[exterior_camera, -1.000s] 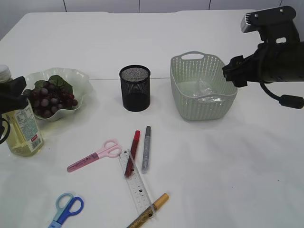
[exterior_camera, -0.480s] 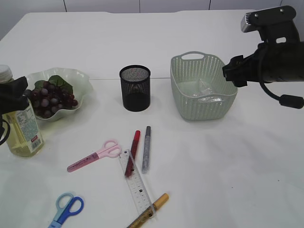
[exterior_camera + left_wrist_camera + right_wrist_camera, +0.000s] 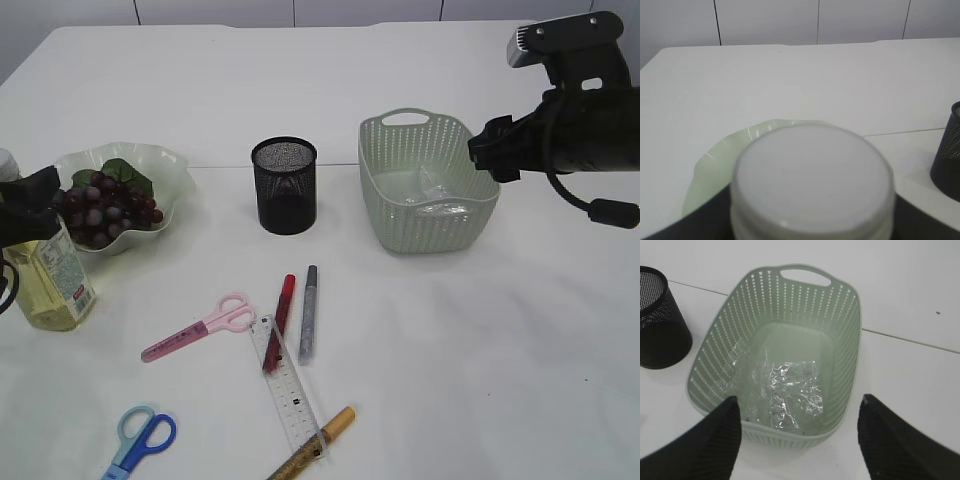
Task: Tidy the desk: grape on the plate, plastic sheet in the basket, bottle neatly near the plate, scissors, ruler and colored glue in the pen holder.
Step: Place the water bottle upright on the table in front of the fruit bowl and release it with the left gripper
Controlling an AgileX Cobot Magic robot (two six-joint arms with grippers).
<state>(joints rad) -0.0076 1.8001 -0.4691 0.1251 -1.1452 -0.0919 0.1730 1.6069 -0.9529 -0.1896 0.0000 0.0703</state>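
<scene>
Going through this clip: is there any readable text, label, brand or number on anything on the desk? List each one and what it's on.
None can be read.
Bottle: label with a red patch and print, too small to read.
Clear ruler: dark scale marks, no legible numbers.
Glue pens: no legible print.
Pen holder, basket, plate: no writing visible.

White table (image 3: 480,380) filled most of the exterior view, from the lower edge to the upper third of the frame. A thin seam (image 3: 215,166) crossed the tabletop left to right at mid-height; in the right wrist view it ran down toward the right edge. A small dark speck (image 3: 938,312) lay at upper right there. A pale panelled wall (image 3: 765,22), split by vertical joints, closed the top.
</scene>
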